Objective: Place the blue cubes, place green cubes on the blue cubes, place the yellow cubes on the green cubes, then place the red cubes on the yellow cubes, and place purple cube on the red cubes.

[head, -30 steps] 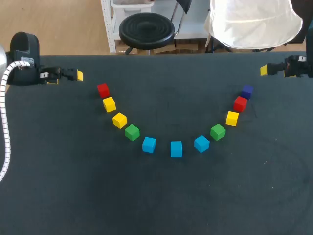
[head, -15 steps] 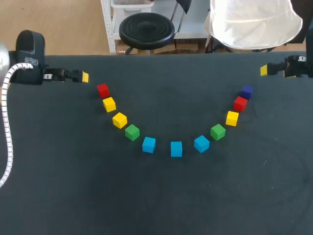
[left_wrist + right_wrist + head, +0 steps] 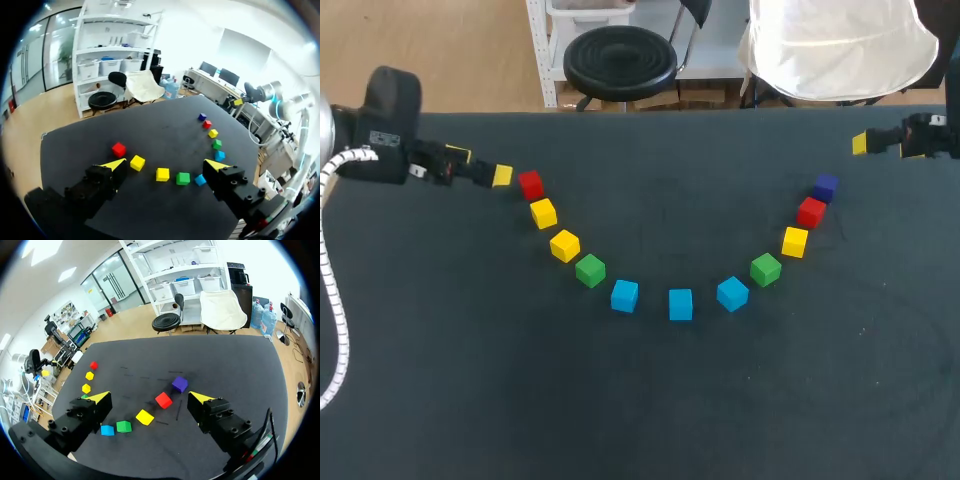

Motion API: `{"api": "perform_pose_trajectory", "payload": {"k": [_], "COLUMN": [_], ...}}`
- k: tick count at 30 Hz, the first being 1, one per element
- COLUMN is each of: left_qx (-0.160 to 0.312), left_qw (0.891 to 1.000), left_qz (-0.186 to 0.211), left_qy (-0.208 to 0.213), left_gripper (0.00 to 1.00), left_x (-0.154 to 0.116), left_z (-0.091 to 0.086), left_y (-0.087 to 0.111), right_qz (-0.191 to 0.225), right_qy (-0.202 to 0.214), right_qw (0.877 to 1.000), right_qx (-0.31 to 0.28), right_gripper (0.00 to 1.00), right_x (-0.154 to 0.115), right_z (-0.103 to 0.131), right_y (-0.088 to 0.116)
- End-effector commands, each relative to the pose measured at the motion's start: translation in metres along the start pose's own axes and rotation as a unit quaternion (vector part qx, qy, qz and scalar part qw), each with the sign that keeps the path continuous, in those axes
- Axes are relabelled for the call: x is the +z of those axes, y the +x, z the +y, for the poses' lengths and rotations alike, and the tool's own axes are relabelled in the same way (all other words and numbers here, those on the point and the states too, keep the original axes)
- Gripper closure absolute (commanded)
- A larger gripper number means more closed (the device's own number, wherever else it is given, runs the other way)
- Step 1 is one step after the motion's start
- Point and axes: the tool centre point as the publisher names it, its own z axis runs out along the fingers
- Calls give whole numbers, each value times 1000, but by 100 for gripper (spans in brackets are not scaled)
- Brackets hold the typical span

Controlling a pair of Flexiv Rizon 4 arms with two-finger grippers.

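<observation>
The left arm comes in from the left, its left gripper (image 3: 165, 164) with 2 fingers spread wide. The right gripper (image 3: 150, 397) hangs far right, fingers equally apart.

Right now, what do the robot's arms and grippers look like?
The left gripper and right gripper both have blocky black fingers with bright yellow wedge tips. The left arm ends in a rounded black housing, with a white ribbed cable alongside.

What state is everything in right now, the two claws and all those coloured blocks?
left gripper: open, empty
right gripper: open, empty
blue cubes: on the table, nothing stacked on them
green cubes: unstacked
yellow cubes: unstacked
red cubes: unstacked
purple cube: unstacked
</observation>
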Motion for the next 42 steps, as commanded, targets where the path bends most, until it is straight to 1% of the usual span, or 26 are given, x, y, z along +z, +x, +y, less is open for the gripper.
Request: {"api": "perform_pose_trajectory", "payload": {"k": [1, 5, 8, 11, 12, 14, 17, 19, 20, 39, 40, 41, 42], "left_qx": [10, 22, 43, 83, 94, 111, 125, 120, 111, 111, 108, 117, 131], "left_qw": [998, 997, 995, 989, 986, 982, 977, 973, 974, 974, 974, 973, 971], "left_qz": [-16, -13, -7, -3, 0, 6, 15, 18, 19, 19, -1, -18, -25], "left_qy": [53, 69, 85, 121, 136, 152, 174, 198, 196, 196, 201, 200, 198], "left_gripper": [0, 0, 0, 0, 0, 0, 0, 0, 0, 0, 0, 0, 0], "left_x": [1, 5, 7, 8, 8, 8, 8, 7, 6, 6, 5, 6, 7], "left_z": [-6, -18, -27, -33, -34, -35, -36, -36, -34, -34, -37, -41, -46], "left_y": [-1, -3, -2, 1, 1, 2, 2, 3, 2, 2, 2, 3, 3], "right_qz": [0, 0, 0, 0, 0, 0, 0, 0, 0, 0, 0, 0, 0], "right_qy": [0, 0, 0, 0, 0, 0, 0, 0, 0, 0, 0, 0, 0], "right_qw": [1000, 1000, 1000, 1000, 1000, 1000, 1000, 1000, 1000, 1000, 1000, 1000, 1000], "right_qx": [0, 0, 0, 0, 0, 0, 0, 0, 0, 0, 0, 0, 0], "right_gripper": [0, 0, 0, 0, 0, 0, 0, 0, 0, 0, 0, 0, 0], "right_x": [0, 0, 0, 0, 0, 0, 0, 0, 0, 0, 0, 0, 0], "right_z": [0, 0, 0, 0, 0, 0, 0, 0, 0, 0, 0, 0, 0], "right_y": [0, 0, 0, 0, 0, 0, 0, 0, 0, 0, 0, 0, 0]}}
